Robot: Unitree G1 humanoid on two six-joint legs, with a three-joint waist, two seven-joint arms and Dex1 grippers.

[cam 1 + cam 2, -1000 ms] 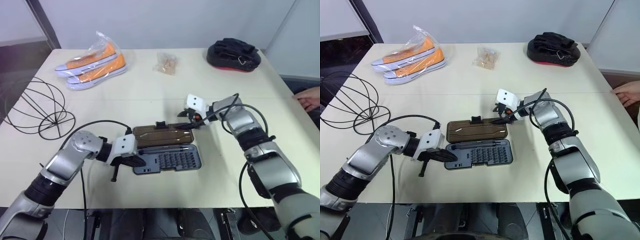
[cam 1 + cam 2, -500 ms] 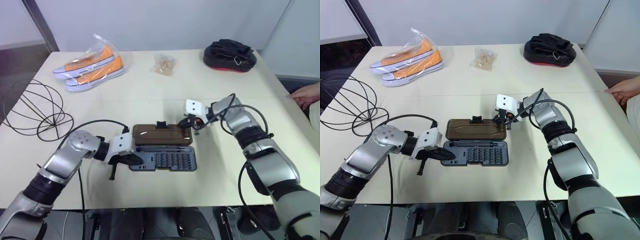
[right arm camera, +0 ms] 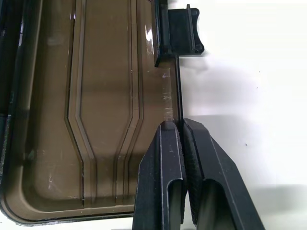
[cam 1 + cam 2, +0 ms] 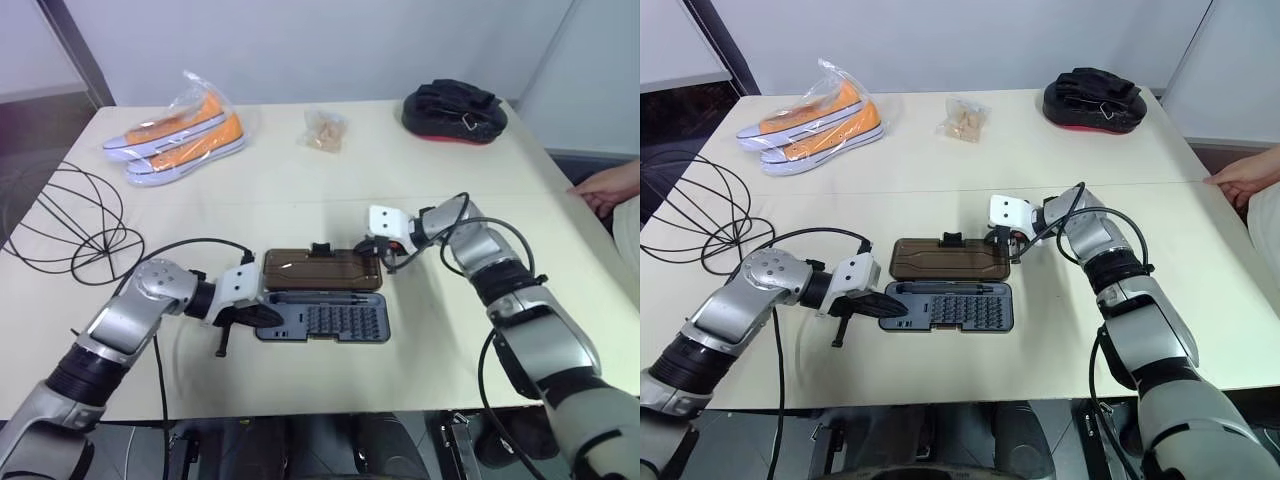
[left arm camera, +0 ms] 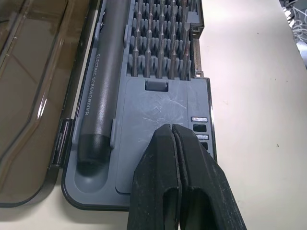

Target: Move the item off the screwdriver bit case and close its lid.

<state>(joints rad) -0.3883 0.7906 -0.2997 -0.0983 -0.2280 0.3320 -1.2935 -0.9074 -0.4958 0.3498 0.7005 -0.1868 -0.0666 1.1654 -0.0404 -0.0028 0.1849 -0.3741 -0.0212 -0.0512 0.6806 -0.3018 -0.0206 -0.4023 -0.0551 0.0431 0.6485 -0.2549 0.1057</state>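
Since the lid [image 3: 91, 110] is thin, stiff and light, it is pinched at its free edge by the right pincer [image 3: 182, 125], while the left pincer [image 5: 171, 129], pressed together, holds down the tray of the screwdriver bit case [image 4: 330, 322].

The slim dark grey plastic driver [image 5: 98, 91] lying in the case's tray bears raised lettering. It reads "ELECTRIC-SCREWDRIVER" along its barrel.

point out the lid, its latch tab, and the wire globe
lid [image 4: 950, 259], right eye view, centre of its brown panel
latch tab [image 3: 181, 32], right wrist view, middle of the black tab
wire globe [image 4: 65, 215], left eye view, a hoop near its middle
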